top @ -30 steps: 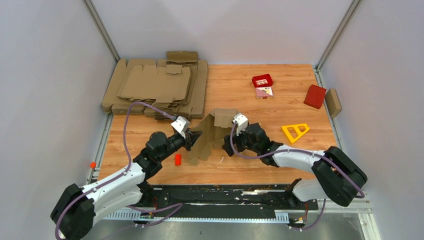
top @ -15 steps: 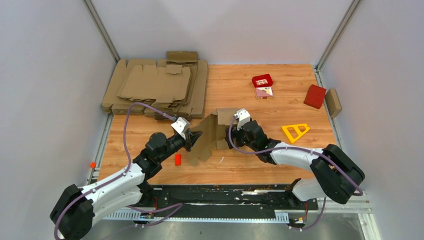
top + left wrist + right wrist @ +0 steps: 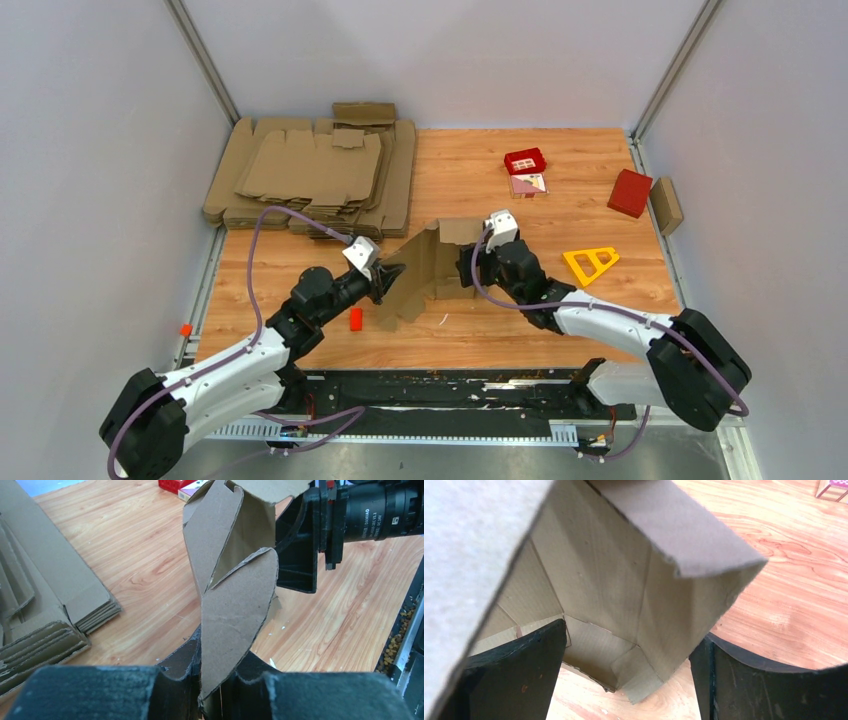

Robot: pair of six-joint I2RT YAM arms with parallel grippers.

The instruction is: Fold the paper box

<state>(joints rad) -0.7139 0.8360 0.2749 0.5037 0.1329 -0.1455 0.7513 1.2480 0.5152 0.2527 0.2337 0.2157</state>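
The paper box (image 3: 425, 268) is a half-formed brown cardboard piece standing at mid-table between my two grippers. My left gripper (image 3: 383, 283) is shut on a rounded flap at its left end; in the left wrist view the flap (image 3: 235, 595) rises straight out of the closed gripper (image 3: 215, 680). My right gripper (image 3: 466, 270) is open at the box's right side. In the right wrist view its gripper (image 3: 634, 660) has wide-spread jaws straddling a lower corner of the box (image 3: 624, 580), whose hollow inside faces the camera.
A pile of flat cardboard blanks (image 3: 315, 175) lies at the back left. A small red block (image 3: 355, 319) sits by the left arm. A yellow triangle (image 3: 590, 262), two red boxes (image 3: 525, 161) (image 3: 630, 192) and a small brown box (image 3: 666, 205) are at the right.
My right gripper has moved back and to the right, round the box's right side. The box's top panel stands a little higher. The left gripper keeps its hold.
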